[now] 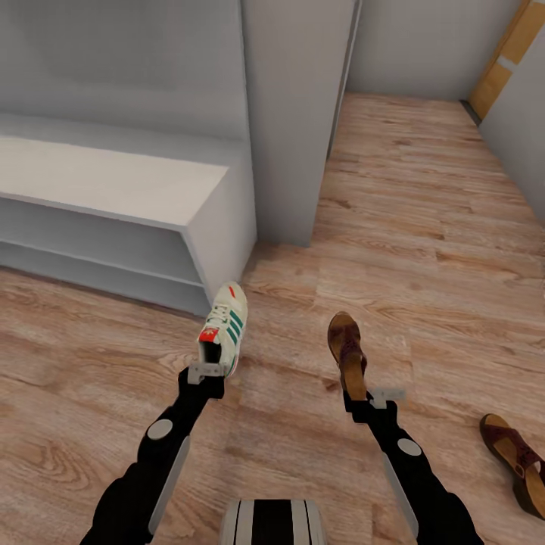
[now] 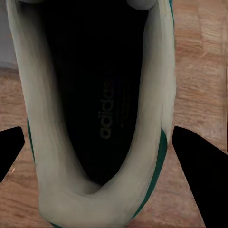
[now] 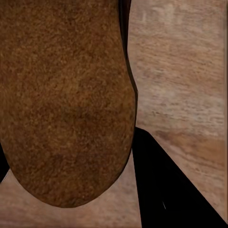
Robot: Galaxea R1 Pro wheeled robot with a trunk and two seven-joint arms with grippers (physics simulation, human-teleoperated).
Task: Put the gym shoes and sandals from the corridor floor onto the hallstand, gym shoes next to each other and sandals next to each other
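My left gripper (image 1: 206, 372) is shut on the heel of a white gym shoe (image 1: 223, 329) with green stripes, its toe pointing toward the end of the hallstand (image 1: 113, 182). In the left wrist view the shoe's dark opening (image 2: 102, 104) sits between the black fingers (image 2: 204, 180). My right gripper (image 1: 365, 395) is shut on the heel of a brown sandal (image 1: 348, 350), whose tan insole (image 3: 66, 95) lies beside one finger (image 3: 166, 190). The second sandal (image 1: 522, 458) lies on the corridor floor (image 1: 424, 227) at the lower right. The other gym shoe is out of view.
A grey wall pillar (image 1: 295, 113) stands just right of the hallstand's end panel. The corridor runs on past it to an orange door (image 1: 503, 57) at the far right. The robot's base (image 1: 272, 522) shows at the bottom edge.
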